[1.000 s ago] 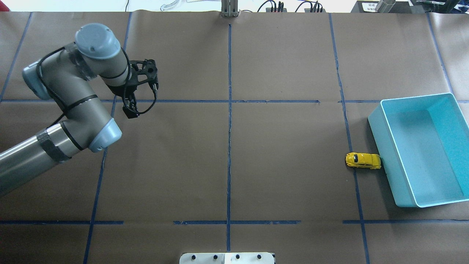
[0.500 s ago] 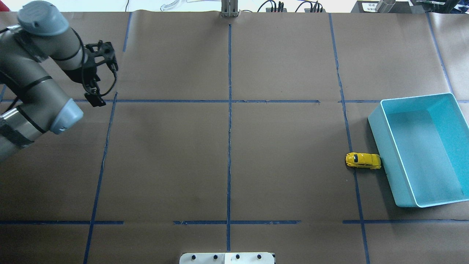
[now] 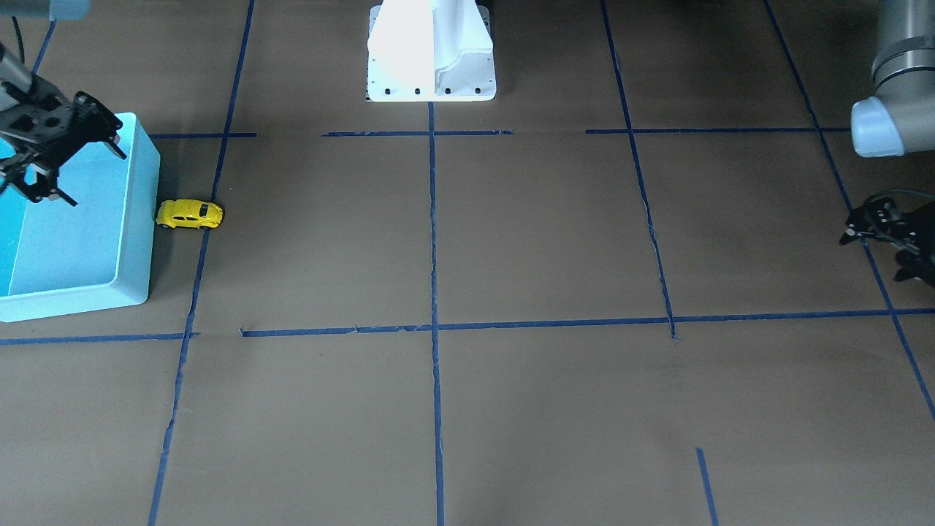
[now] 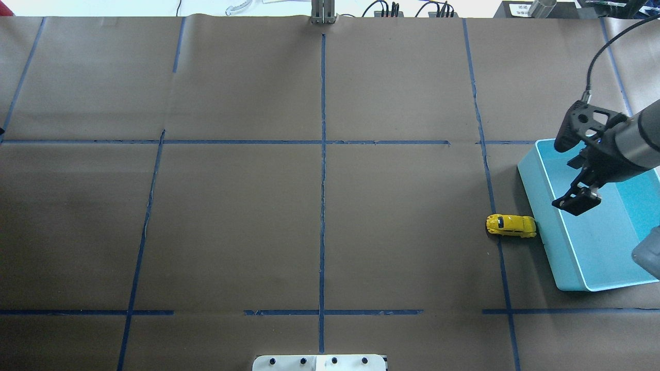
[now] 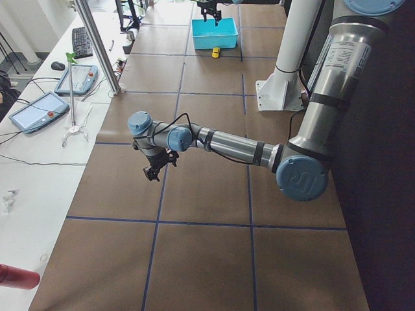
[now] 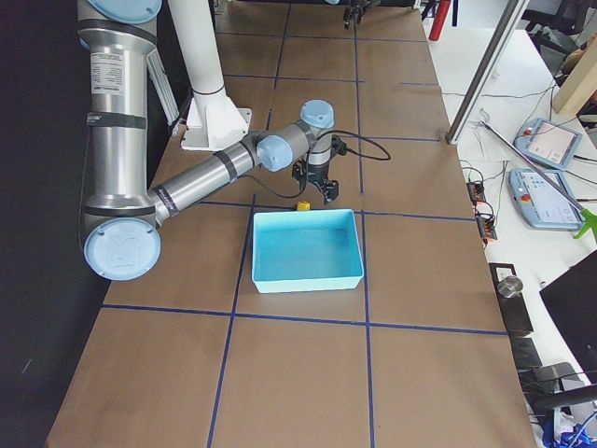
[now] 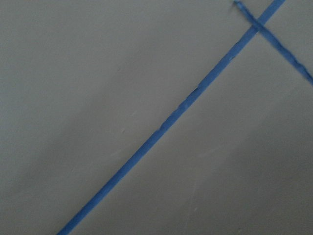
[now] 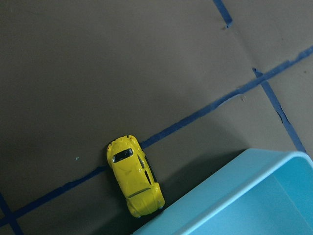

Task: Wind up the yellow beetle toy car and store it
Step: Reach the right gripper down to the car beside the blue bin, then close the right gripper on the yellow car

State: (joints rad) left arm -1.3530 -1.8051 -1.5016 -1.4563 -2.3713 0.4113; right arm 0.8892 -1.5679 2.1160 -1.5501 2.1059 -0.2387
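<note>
**Front-facing view.** The tabletop (image 3: pixel 511 234) is brown paper divided into squares by blue tape (image 3: pixel 432 219). The bin (image 3: pixel 142 219), light blue, sits at the view's left edge. The car (image 3: pixel 190 214) stands on its wheels on the tabletop just beside the bin's long outer wall. My right gripper (image 3: pixel 80 172) hangs above the bin, jaws spread, holding nothing. My left gripper (image 3: pixel 887 241) is at the opposite edge and partly cut off, so I cannot tell how its jaws stand. Bare paper runs between the car and the left gripper.

**Overhead view.** The car (image 4: pixel 511 225) lies square to the bin wall. One end is at the wall's foot and the other lies over a tape line. The right gripper is above the bin's interior, near the car but apart from it.

**Side views.** The left gripper points down over bare paper at the tabletop's far end, well apart from the car.

**Right wrist view.** The car (image 8: pixel 134 176) is bright yellow with a rounded, glossy body and one dark window near the end that meets the tape. I cannot tell whether the other end touches the bin wall.

**Left wrist view.** Only paper and crossing tape are visible.
</note>
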